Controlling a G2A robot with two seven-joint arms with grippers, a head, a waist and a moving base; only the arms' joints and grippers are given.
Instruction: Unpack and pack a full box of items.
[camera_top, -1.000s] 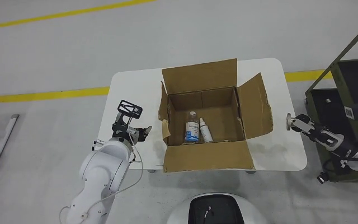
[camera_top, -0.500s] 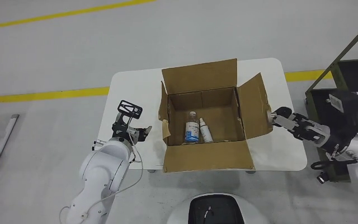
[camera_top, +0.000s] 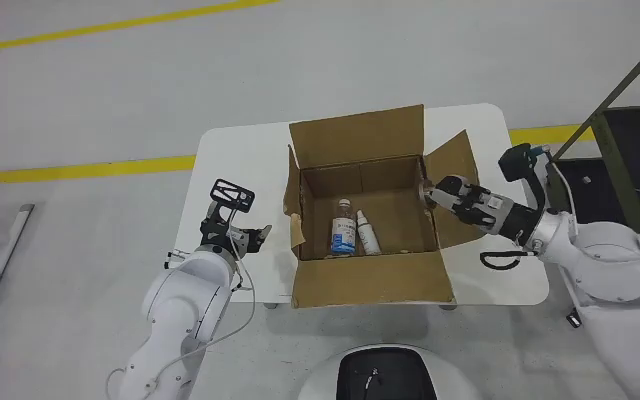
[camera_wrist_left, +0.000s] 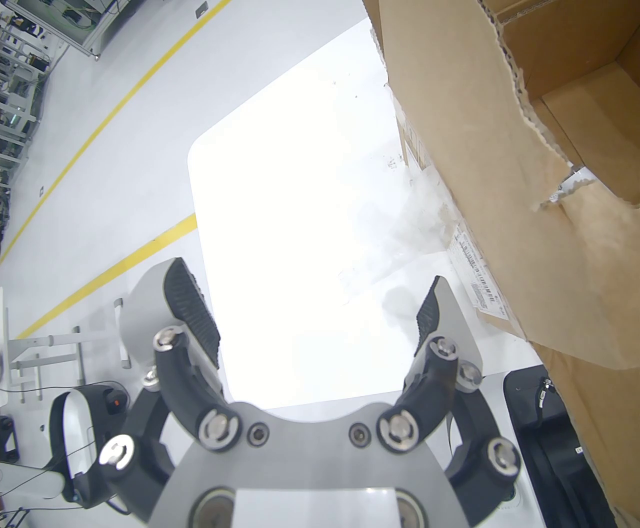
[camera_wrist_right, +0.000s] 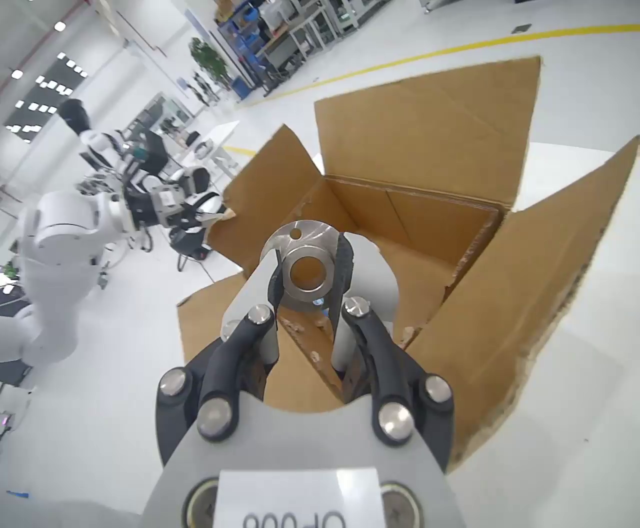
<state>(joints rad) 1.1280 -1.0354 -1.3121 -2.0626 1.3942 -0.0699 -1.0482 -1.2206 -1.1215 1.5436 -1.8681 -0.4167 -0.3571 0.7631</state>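
cardboard box gets a metal part brought to its rim

white bench carries the open box, whose side wall stands just beside the left end effector. that one hangs with its fingers wide apart, holding nothing, and has not shifted in the last second. the right end effector has swung in from well off the bench's edge and now sits over the box's flap, with the cavity just ahead of and below it. this looks like a packing move, the part probably going down into the box next. a larger bottle and a smaller bottle lie on the box floor beyond it, between the two end effectors. where the top view gives a mere glint, the right wrist view is plain: the pads are clamped on the hub of a flanged metal ring. the top view, in turn, gives the bottles.
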